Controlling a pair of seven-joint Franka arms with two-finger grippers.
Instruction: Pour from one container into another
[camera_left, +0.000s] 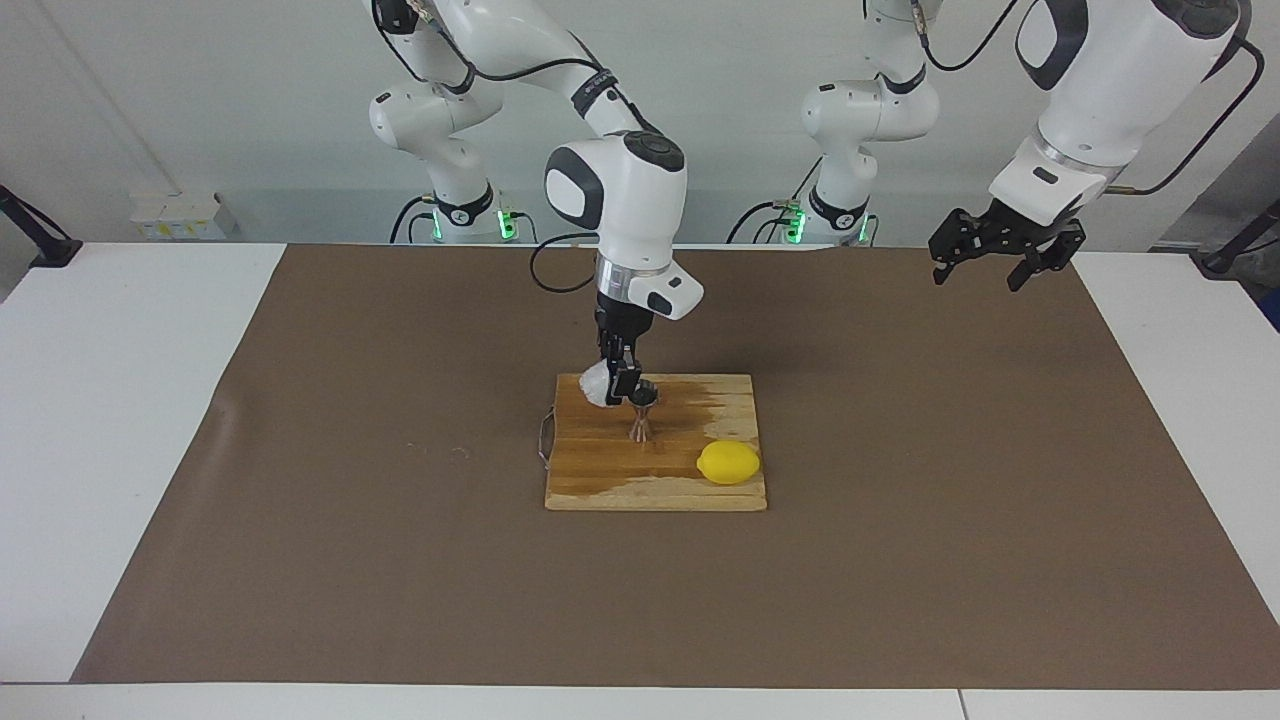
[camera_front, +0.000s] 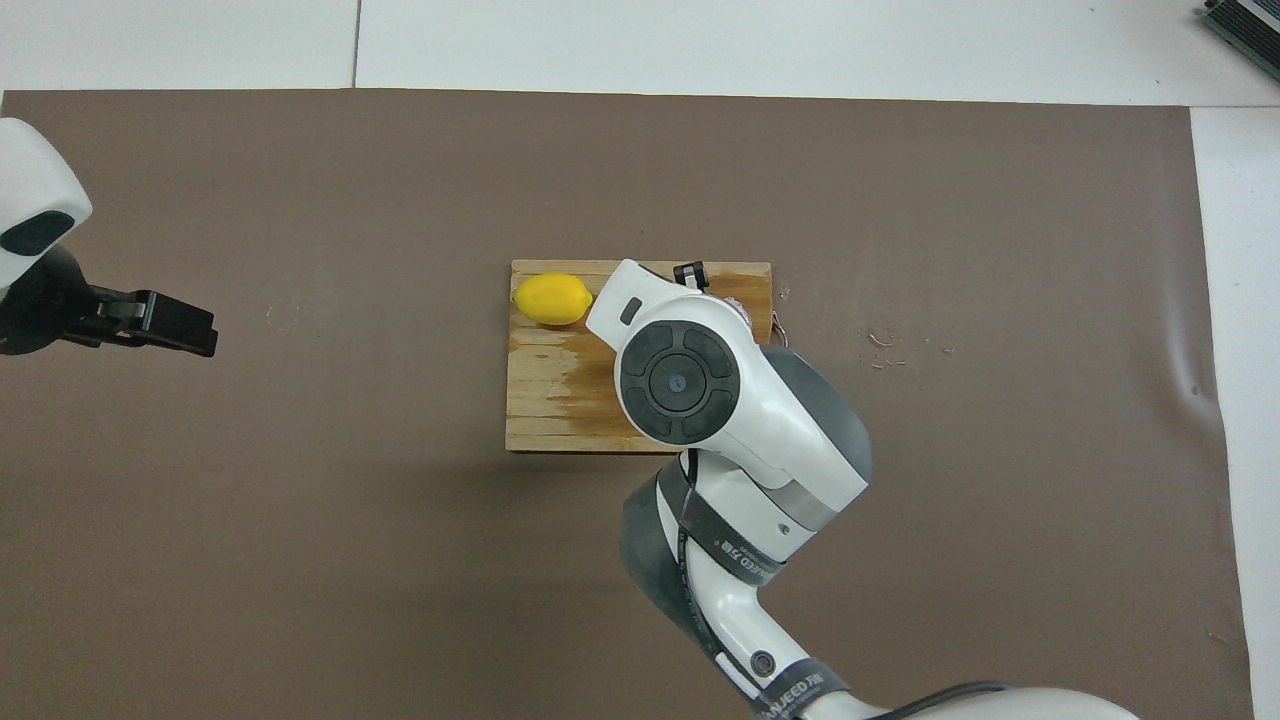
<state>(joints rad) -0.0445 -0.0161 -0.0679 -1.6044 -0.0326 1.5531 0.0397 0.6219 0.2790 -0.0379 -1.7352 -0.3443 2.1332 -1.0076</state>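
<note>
- So the right gripper (camera_left: 622, 385) is clamped on the cup (camera_left: 598, 384), tipped over the jigger (camera_left: 641, 412).
- Jigger stands upright on the board (camera_left: 655, 490), lemon (camera_left: 728, 462) beside it, farther from the robots.
- Left gripper (camera_left: 1003, 255) waits spread wide and empty, over the mat (camera_left: 400, 560) at its own end.

The right arm bends down over the worktop's middle, its black two-finger tool (camera_left: 624, 384) clamped tight. The left arm waits raised, its black tool (camera_left: 1003, 258) spread wide.
</note>
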